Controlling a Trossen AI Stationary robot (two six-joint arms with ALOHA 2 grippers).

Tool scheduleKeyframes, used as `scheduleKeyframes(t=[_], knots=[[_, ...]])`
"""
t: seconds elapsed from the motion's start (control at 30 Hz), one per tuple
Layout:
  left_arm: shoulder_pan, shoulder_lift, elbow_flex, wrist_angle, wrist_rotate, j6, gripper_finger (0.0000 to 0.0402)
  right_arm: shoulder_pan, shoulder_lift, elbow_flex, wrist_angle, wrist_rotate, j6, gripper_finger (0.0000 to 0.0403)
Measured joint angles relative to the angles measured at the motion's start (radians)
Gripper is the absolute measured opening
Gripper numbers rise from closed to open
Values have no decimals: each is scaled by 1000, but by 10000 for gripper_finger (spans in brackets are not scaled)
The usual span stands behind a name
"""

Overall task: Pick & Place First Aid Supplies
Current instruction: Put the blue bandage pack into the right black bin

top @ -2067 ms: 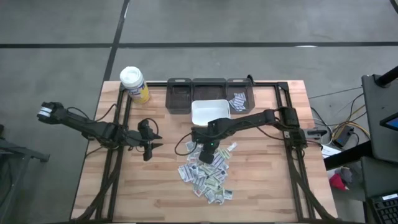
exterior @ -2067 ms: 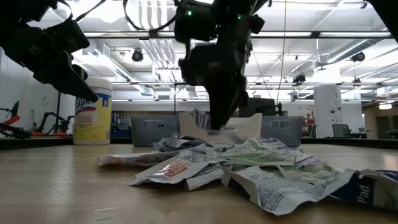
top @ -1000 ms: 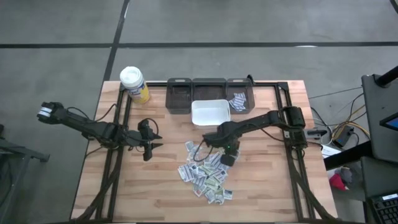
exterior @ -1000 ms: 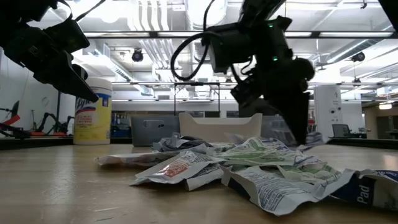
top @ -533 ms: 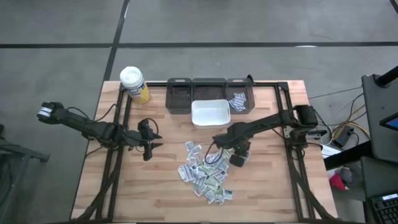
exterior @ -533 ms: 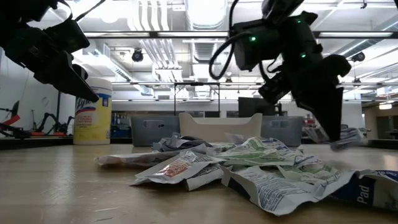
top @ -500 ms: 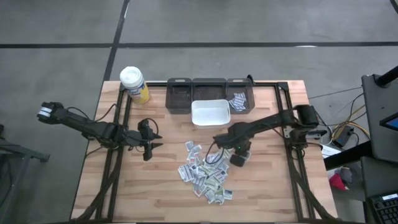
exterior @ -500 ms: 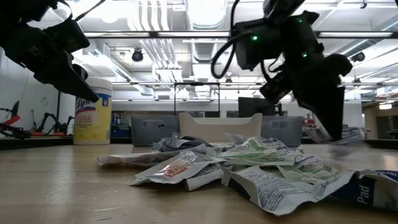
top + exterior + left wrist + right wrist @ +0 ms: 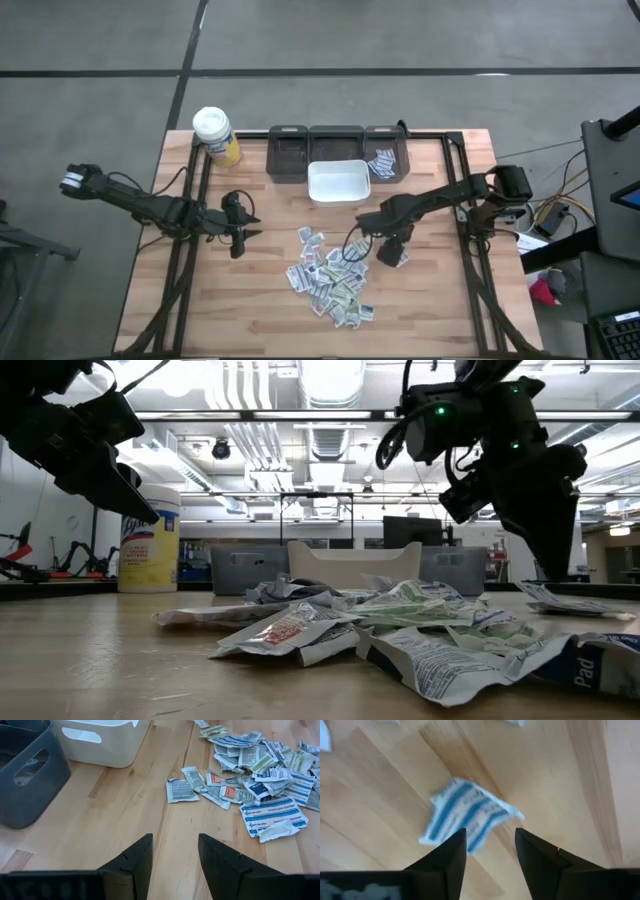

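Fingers (image 9: pixel 540 860) of the right arm stand apart above one blue-striped white paper packet (image 9: pixel 467 822) lying beside the big heap of flat paper packets (image 9: pixel 330 275), which looks mostly unsorted; left fingers (image 9: pixel 175 865) wait open.

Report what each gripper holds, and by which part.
Nothing is held. The right gripper is open above a blue-striped packet lying on the table; the left gripper is open and empty.

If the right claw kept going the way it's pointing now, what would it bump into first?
Most likely the blue-striped packet on the wooden table. The right gripper points down at it with open fingers, though how much gap remains is unclear.
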Motion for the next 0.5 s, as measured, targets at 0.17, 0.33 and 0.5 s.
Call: scheduleKeyframes(t=[0.17, 0.33, 0.5], knots=[[0, 0, 0, 2, -11, -2, 161, 0, 10, -41, 76, 37, -9, 173], [0, 0, 0, 10, -35, -7, 161, 0, 10, -65, 79, 59, -16, 171], [0, 0, 0, 26, -36, -10, 161, 0, 0, -69, 72, 59, -17, 175]])
